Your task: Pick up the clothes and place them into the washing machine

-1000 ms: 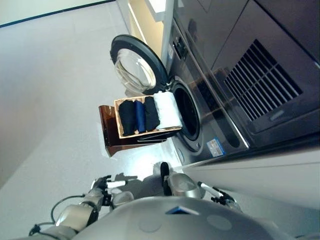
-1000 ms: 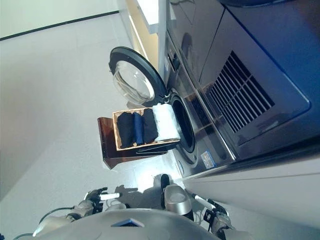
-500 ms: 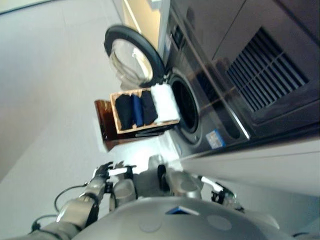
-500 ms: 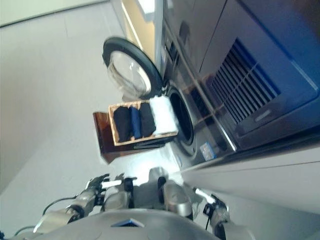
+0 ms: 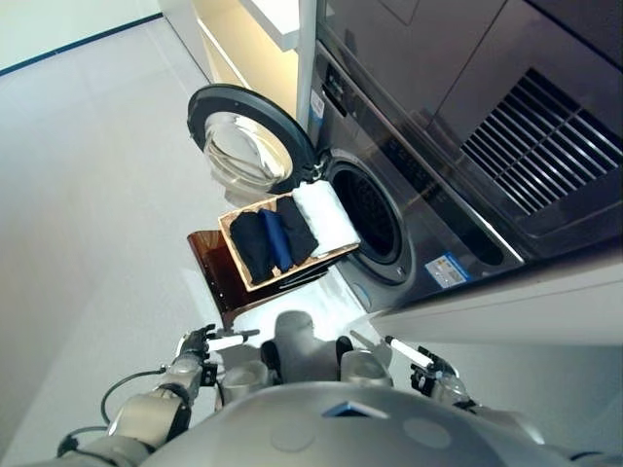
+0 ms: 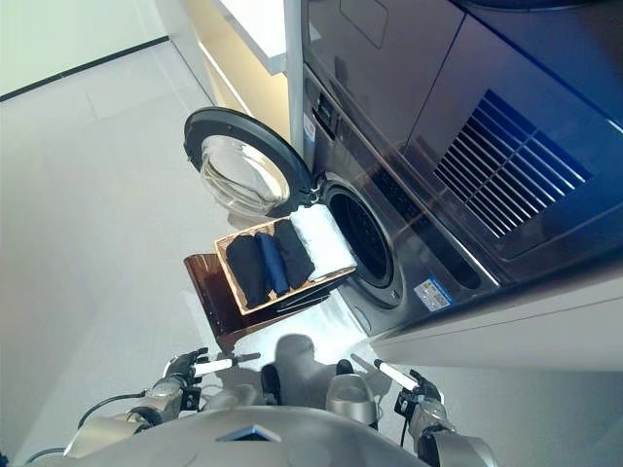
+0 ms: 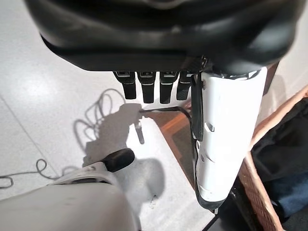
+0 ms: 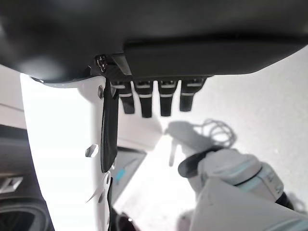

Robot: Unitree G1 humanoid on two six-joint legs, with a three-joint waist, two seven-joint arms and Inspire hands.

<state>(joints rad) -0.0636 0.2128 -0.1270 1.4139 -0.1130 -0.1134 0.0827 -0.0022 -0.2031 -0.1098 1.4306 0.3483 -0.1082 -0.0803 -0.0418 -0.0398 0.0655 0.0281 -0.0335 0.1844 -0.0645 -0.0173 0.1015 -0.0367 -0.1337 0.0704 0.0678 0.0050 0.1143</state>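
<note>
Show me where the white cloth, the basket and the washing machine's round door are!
white cloth point(image 5: 326, 217), left eye view, middle of the folded roll.
basket point(image 5: 232, 251), left eye view, its wicker rim on the left.
round door point(image 5: 240, 148), left eye view, its glass middle.

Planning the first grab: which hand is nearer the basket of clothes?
Left, narrowly. The left hand sits just below the basket, whose wicker edge shows in its wrist view. The right hand hangs further off, below the washing machine.
</note>
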